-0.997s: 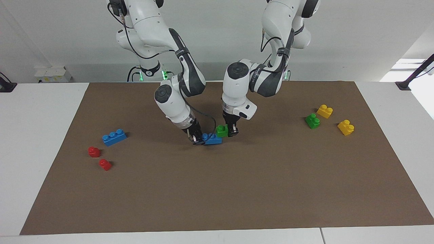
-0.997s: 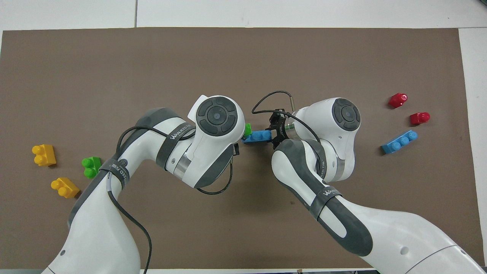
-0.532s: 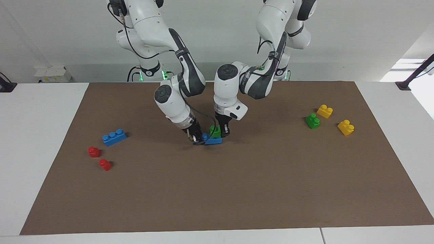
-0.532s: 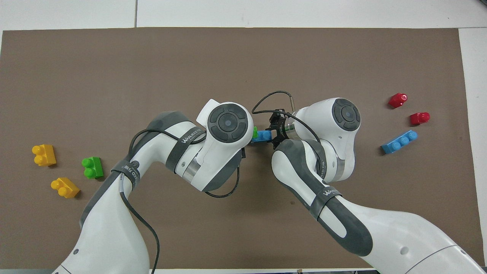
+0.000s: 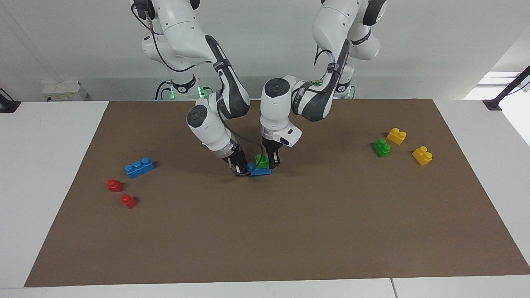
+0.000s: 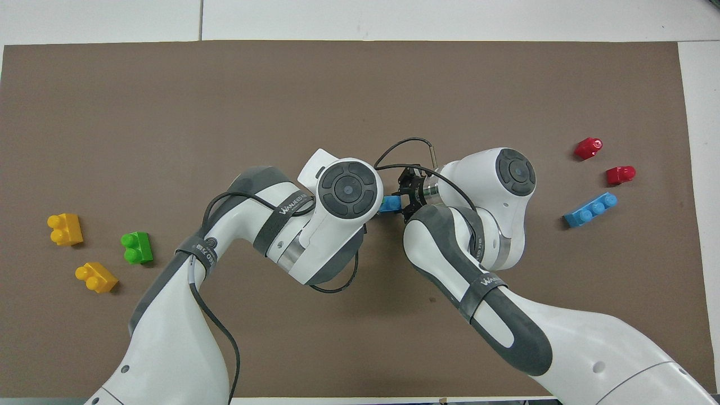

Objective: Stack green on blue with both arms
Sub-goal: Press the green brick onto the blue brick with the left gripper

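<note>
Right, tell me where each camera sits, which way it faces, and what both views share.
Facing view: high across the table, looking at the robots; both arms are cut off at the top edge, left gripper shut on the green brick atop the blue brick, right gripper shut on that blue brick's end.
Overhead view: high above the robots' end, looking steeply down; arms enter from the bottom, wrists hiding most of the blue brick.
Shared: the brown mat, spare blue brick, spare green brick, half a turn apart.
</note>
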`<state>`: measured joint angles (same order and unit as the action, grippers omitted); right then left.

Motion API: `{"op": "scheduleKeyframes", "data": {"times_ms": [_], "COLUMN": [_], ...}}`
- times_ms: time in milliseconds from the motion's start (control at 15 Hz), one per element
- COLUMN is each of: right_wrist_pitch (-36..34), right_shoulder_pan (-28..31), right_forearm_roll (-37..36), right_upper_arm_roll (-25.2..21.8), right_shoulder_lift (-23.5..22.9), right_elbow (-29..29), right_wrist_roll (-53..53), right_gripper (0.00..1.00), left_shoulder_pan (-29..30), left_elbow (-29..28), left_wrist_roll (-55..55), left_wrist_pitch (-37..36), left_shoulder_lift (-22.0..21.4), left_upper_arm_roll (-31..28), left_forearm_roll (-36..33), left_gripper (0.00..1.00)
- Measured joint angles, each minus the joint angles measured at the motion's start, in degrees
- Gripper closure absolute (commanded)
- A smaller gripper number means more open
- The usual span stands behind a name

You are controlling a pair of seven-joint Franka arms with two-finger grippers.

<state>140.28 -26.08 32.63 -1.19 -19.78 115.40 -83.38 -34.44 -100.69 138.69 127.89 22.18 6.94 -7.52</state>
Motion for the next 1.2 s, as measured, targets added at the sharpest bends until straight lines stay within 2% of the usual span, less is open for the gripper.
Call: {"op": "scheduleKeyframes", "data": {"times_ms": [1130,1196], "right_wrist_pitch": [0.39,0.39], "right_shoulder_pan": [0.17,0.18], "right_forearm_roll": [0.00,0.00], "right_upper_arm_roll": [-0.12,-0.13], "right_shoulder_lift": [-0.04,-0.05], "right_elbow": [0.40,0.41], "right_wrist_roll": [0.04,0.04], "right_gripper": [1.00,1.00], "left_shoulder_pan": [-1.68,-1.69], "left_elbow": [-0.41,-0.51], "left_wrist_roll": [0.40,0.40], "left_wrist_pitch": [1.44,1.66], "left_shoulder_lift": [1.98,1.98], "left_upper_arm_roll": [-0.12,-0.12], "left_forearm_roll": [-0.31,-0.31], "left_gripper": [1.00,0.51]}}
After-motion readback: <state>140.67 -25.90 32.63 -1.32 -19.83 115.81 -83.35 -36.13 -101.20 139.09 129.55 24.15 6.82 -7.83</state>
